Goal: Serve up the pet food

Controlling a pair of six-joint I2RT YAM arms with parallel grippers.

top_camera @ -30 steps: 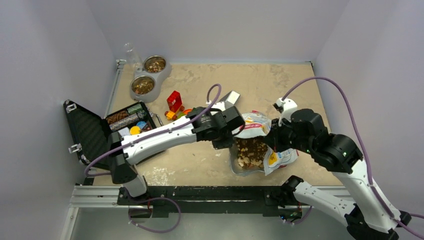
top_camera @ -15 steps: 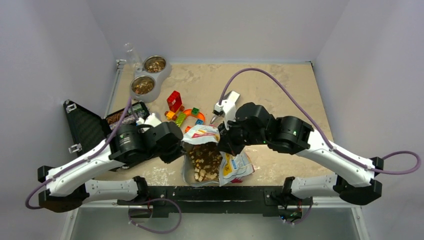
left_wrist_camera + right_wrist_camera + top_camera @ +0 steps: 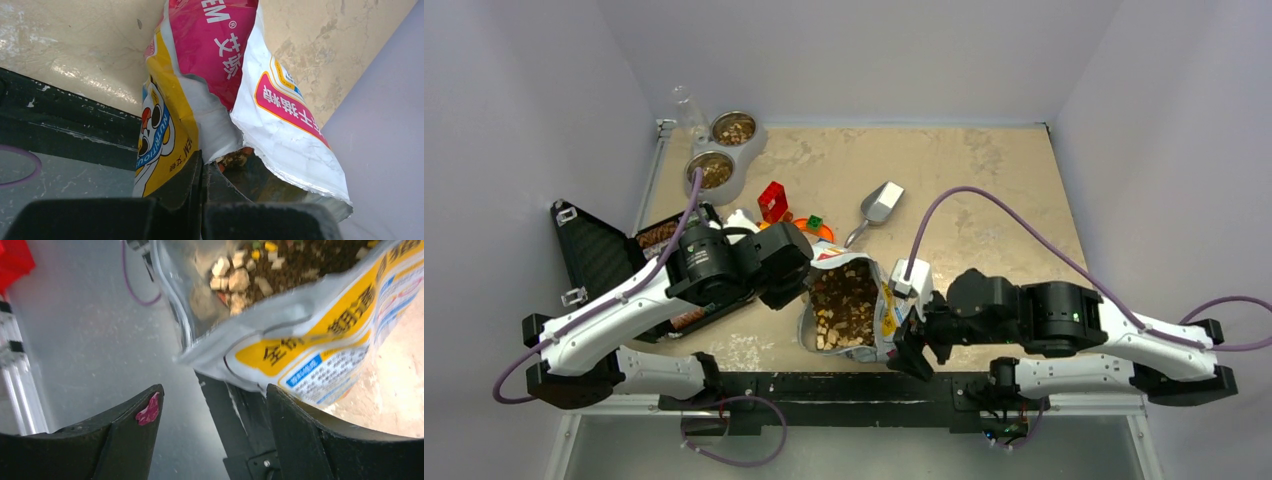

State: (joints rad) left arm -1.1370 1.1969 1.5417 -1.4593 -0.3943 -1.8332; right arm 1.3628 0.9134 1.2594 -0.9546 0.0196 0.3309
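Brown kibble [image 3: 844, 300] in bag [image 3: 886, 318], left claw [image 3: 202, 170] clamped on rim, right claw [image 3: 214, 400] released, apart, drawn back

You've got small brown-tan dry kibble pellets [image 3: 844, 300] heaped loose inside a glossy white, yellow and pink printed pouch [image 3: 887, 316]. The pouch sits at the near edge of the tabletop [image 3: 984, 190], mouth gaping wide toward the top camera. The heap is mixed: dark brown crumbs plus paler tan chunks, some showing through the pouch's open mouth in the right wrist view. The left gripper [image 3: 202, 167] pinches the pouch rim, jaws closed on it. More kibble fills both bowls of the grey double feeder [image 3: 724, 150] at the far left.
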